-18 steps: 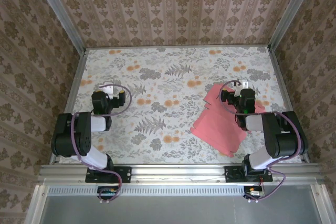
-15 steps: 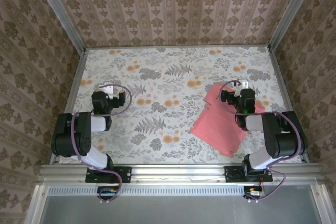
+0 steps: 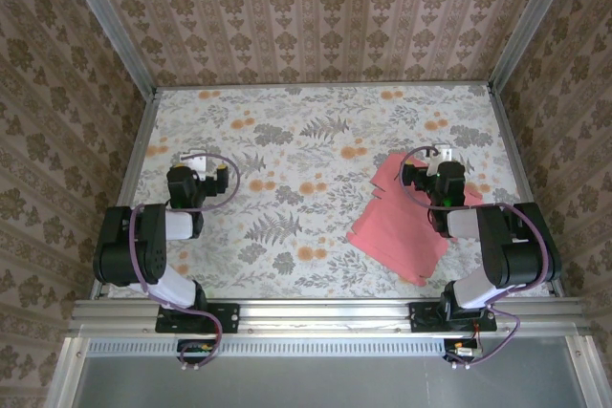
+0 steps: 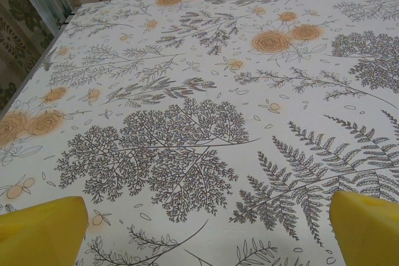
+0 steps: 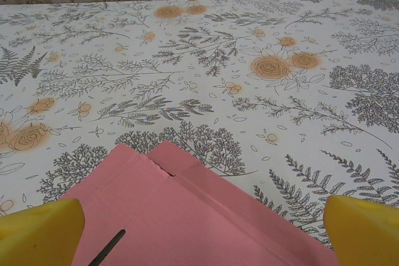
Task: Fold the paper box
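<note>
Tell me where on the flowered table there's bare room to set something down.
The middle of the floral-print table is bare, from the left tool across to the flat pink cardboard box, and so is the far strip along the back wall. It is crowded on the right, where the right tool hangs over the box.

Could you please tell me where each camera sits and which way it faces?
Top external: above and behind, looking down on the table and pink paper box; left arm and right arm show.
Left wrist: on the left arm, facing forward across the table; open left pincer shows yellow tips.
Right wrist: on the right arm, facing forward over the paper box; open right pincer shows likewise.
Shared: top external and right wrist both see the paper box.
</note>
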Available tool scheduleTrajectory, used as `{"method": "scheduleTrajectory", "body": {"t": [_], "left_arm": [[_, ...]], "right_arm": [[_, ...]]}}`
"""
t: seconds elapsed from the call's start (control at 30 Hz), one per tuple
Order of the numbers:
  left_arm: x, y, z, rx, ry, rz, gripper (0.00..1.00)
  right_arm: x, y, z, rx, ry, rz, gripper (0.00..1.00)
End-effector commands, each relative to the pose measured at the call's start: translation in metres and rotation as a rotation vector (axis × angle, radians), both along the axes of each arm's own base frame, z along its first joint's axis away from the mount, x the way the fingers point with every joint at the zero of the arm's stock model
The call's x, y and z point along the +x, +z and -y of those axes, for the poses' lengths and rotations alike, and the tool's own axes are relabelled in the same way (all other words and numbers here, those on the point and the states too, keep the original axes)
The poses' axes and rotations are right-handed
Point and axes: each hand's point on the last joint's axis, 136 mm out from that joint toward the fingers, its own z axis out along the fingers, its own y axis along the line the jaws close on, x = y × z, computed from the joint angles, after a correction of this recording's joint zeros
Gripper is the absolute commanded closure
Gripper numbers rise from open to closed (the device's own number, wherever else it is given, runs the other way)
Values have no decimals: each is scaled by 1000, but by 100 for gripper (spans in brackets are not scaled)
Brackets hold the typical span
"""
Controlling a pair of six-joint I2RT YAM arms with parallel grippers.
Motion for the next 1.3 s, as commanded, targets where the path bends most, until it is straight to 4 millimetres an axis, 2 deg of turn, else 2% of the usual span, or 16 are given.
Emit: {"method": "scheduleTrajectory", "body": {"t": [0.0,0.97,1.27], "left_arm": [[6,12,3,-19,-8,42,0],[6,12,3,-17,-9,44,0],[-6,18,12,12,-38,114,0]], "right_arm": [[5,8,-3,2,11,22,0],[4,7,-2,5,9,24,0],[-2,11,-3,6,16,65,0]]}}
